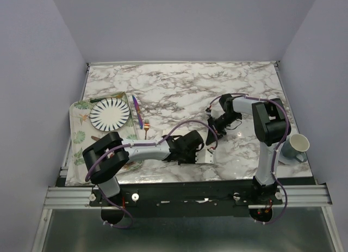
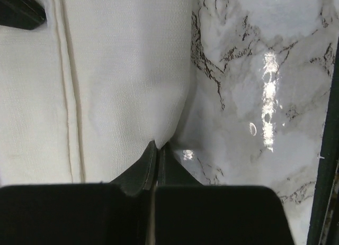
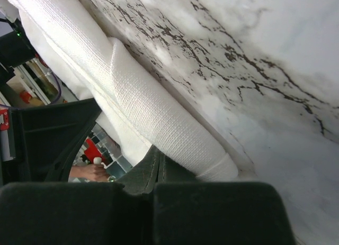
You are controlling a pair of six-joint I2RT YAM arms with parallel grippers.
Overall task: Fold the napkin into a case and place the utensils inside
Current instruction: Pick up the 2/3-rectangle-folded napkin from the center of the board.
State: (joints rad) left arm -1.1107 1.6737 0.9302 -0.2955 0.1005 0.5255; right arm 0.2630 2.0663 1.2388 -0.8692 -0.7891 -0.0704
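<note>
Top external | left arm [image 1: 147, 149] low, right arm [image 1: 261, 121] bent inward | both jaws clamp napkin [image 2: 122, 86]

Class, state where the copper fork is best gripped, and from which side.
Grip the fork midway along its thin handle, coming straight down from above and closing across it: it lies flat on the table, handle pointing toward the arms.

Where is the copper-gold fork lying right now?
In the top view the fork lies on the marble table, on its left side, just right of the purple-blue utensil and the striped plate.
</note>
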